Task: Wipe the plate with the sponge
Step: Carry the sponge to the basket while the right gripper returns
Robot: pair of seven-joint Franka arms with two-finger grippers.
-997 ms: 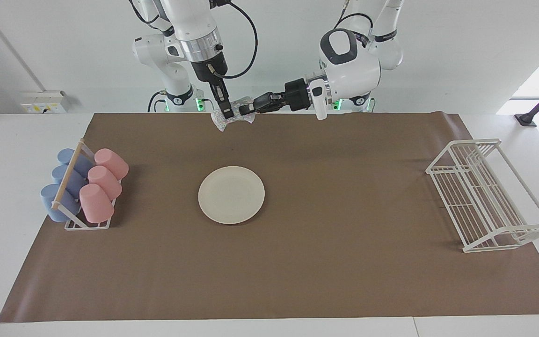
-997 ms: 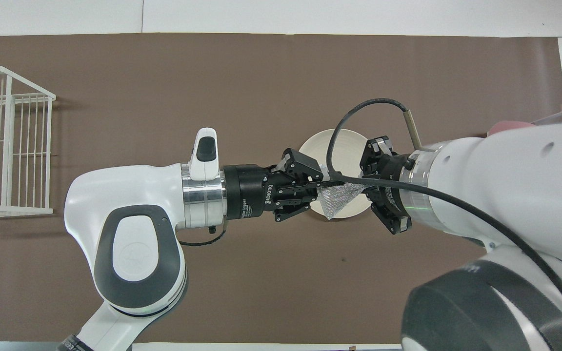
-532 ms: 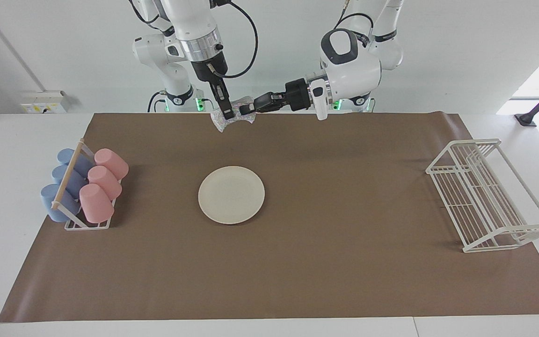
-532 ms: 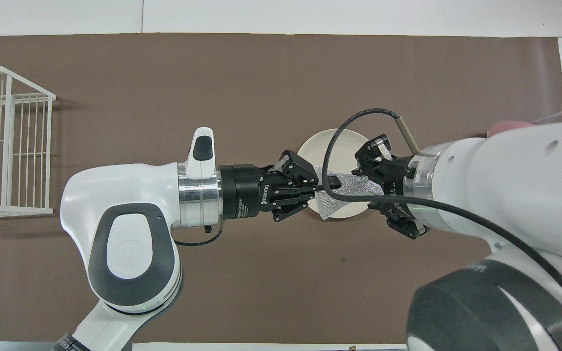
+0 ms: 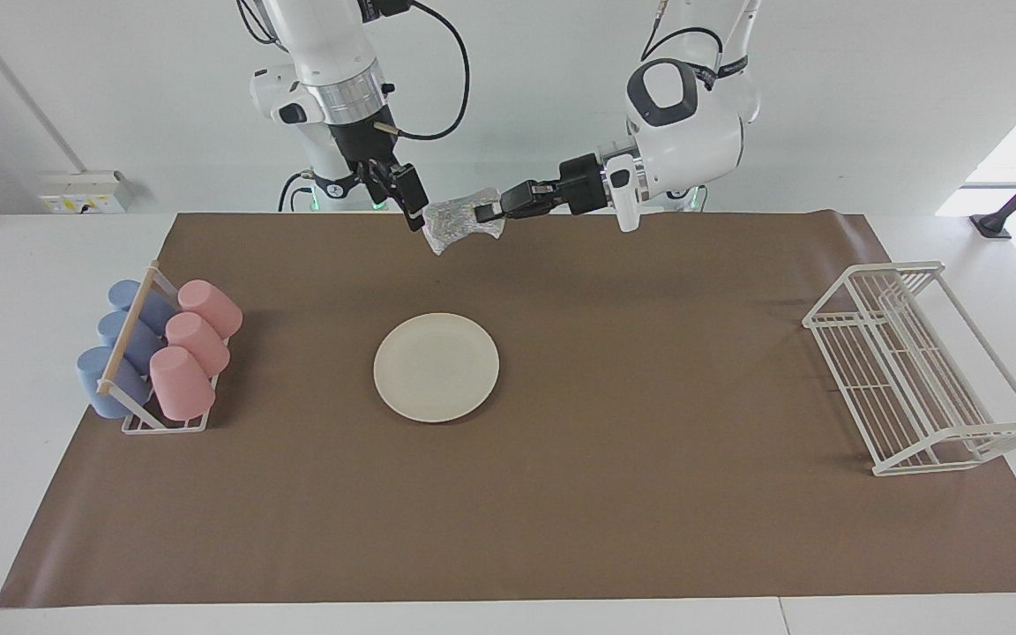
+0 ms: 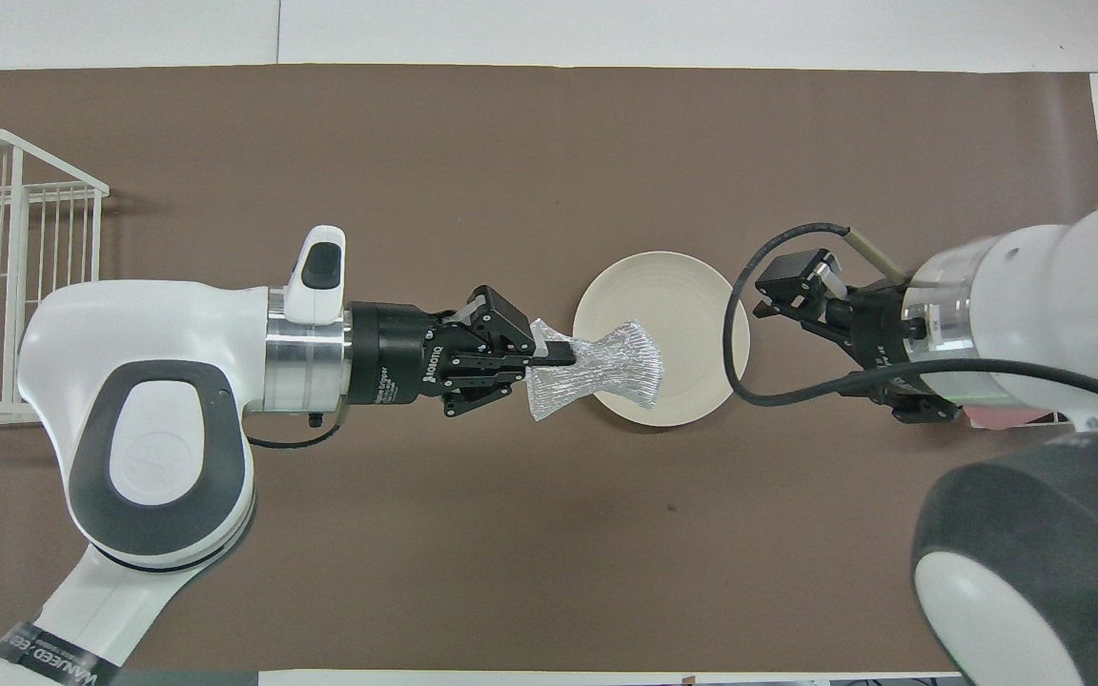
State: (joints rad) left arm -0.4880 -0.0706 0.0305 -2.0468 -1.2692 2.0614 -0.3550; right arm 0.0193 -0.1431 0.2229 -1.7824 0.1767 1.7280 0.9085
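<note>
The sponge, a small silvery-grey glittery mesh scrubber, hangs in the air near the robots' edge of the brown paper mat. The left gripper holds it: the two fingertips are pinched together on the middle of the mesh, and the pouch flares out on either side of the pinch. This arm lies level and points toward the right arm's end of the table. In the overhead view the sponge covers the edge of the plate, but the facing view shows it raised well above the mat and clear of the plate.

The right gripper hangs just beside the sponge, with its fingers spread wide and nothing between them. It does not touch the mesh.

The plate, a round flat cream-white dish with a shallow rim, lies on the mat farther from the robots than the sponge, about mid-table. Its surface is bare.

A white wire cup rack holding pink and blue tumblers stands toward the right arm's end of the table. A white wire dish rack stands toward the left arm's end.
</note>
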